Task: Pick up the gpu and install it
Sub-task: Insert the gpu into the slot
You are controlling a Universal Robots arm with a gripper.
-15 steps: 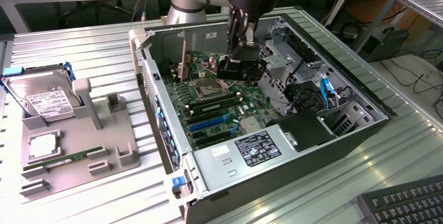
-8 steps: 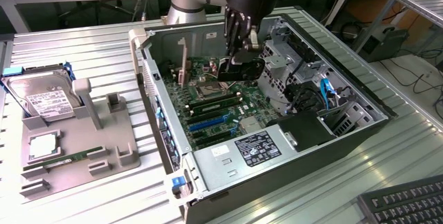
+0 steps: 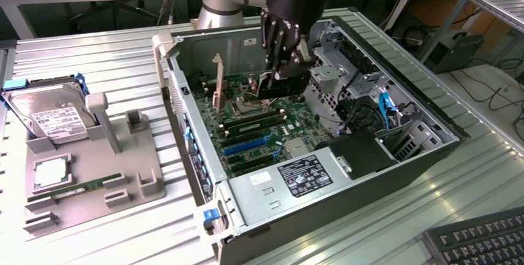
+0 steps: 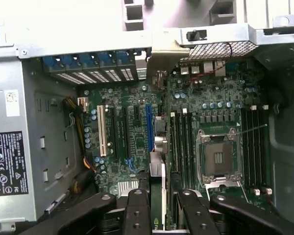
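My gripper (image 3: 283, 69) reaches down into the open computer case (image 3: 409, 102) and is shut on the gpu (image 3: 288, 86), whose black block shows just below the fingers. In the wrist view the gpu (image 4: 157, 169) appears edge-on as a thin green and silvery card between the two black fingers (image 4: 137, 210), with the gripper (image 4: 159, 211) clamped around it. The card stands on edge over the green motherboard (image 4: 132, 142), alongside the blue expansion slot (image 4: 148, 127). I cannot tell whether its lower edge touches a slot.
The case lies open on a ribbed metal table (image 3: 98, 56). Inside are the power supply (image 3: 303, 176), memory sticks (image 3: 254, 124) and an empty CPU socket (image 4: 218, 156). A grey holder (image 3: 90, 173) at the exterior view's left carries a hard drive (image 3: 53, 118). A keyboard (image 3: 483, 240) lies nearby.
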